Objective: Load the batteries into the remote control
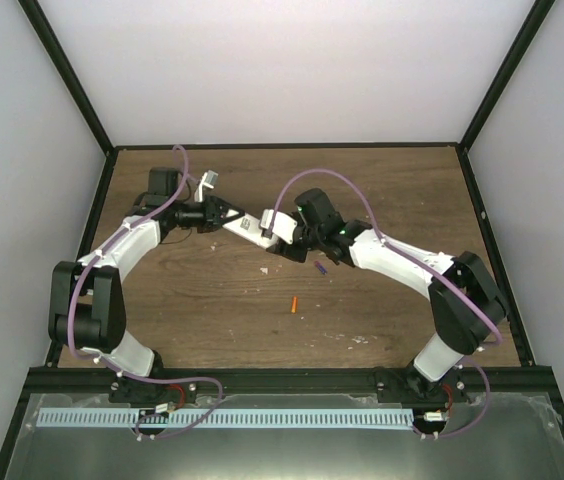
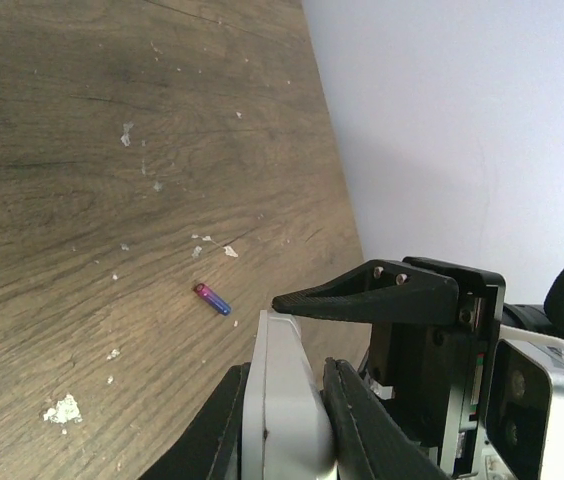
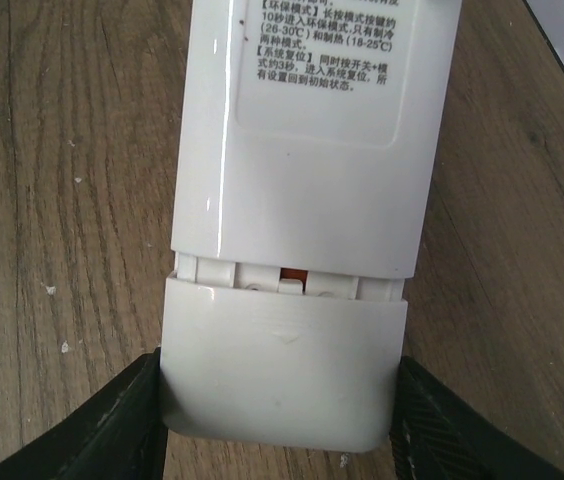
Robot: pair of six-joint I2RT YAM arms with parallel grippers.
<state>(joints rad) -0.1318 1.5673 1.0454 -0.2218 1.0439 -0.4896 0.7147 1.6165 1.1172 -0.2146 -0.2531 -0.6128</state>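
The white remote control [image 1: 257, 228] is held above the table between both grippers, back side up with a printed label [image 3: 322, 60]. My left gripper [image 1: 234, 217] is shut on one end of it [image 2: 282, 400]. My right gripper [image 3: 282, 400] is shut on the battery cover [image 3: 282, 370] at the other end. The cover stands slid a little off the body, and a narrow gap [image 3: 295, 271] shows something orange inside. The purple battery [image 1: 319, 268] lies on the table under the right wrist and shows in the left wrist view [image 2: 213, 299]. The orange battery [image 1: 292, 306] lies nearer the front.
The wooden table [image 1: 192, 300] carries pale chipped specks [image 2: 62, 408]. Black frame posts and white walls [image 1: 282, 70] close in the back and sides. A metal shelf [image 1: 292, 440] runs along the near edge behind the arm bases.
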